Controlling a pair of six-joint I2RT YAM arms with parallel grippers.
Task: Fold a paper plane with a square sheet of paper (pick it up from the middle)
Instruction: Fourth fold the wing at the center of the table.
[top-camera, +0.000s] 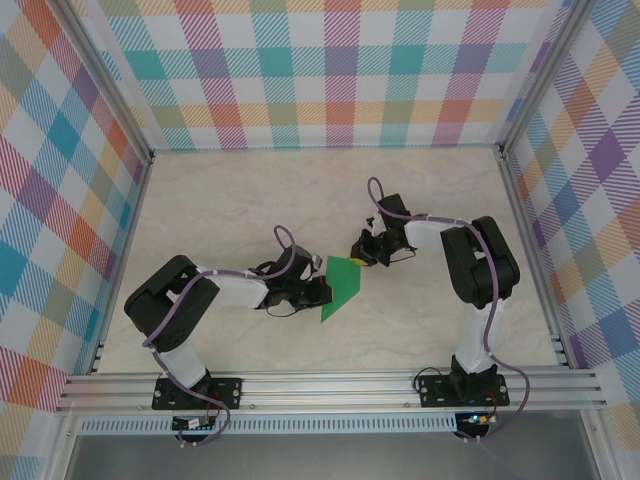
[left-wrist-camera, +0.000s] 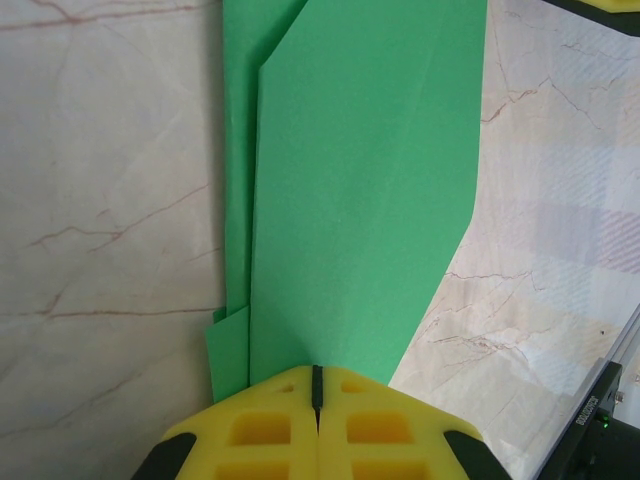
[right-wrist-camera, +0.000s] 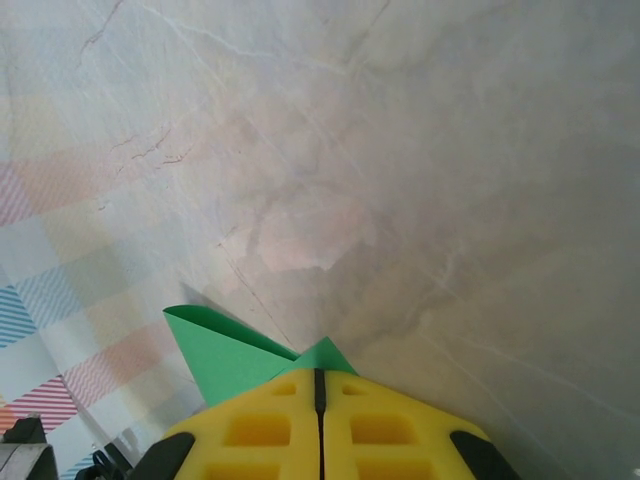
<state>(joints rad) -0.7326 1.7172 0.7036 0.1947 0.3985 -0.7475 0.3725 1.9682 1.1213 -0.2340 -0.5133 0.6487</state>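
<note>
My left tool and right tool are shut at the left edge and upper right corner of the paper; it looks light, floppy and easily torn.

Green paper: thin paper, was matt and smooth, with sharp crease lines.
Table: marble-patterned top, was smooth with a soft sheen.
Left gripper pads: yellow moulded plastic, were matt, pocketed with square recesses.
Right gripper pads: were the same matt yellow plastic.
Arm shells: black and white plastic, looked faintly glossy.
Near rail: grooved metal, was dull silver.
Walls: matt checked print; cloth or board could not be told.
</note>
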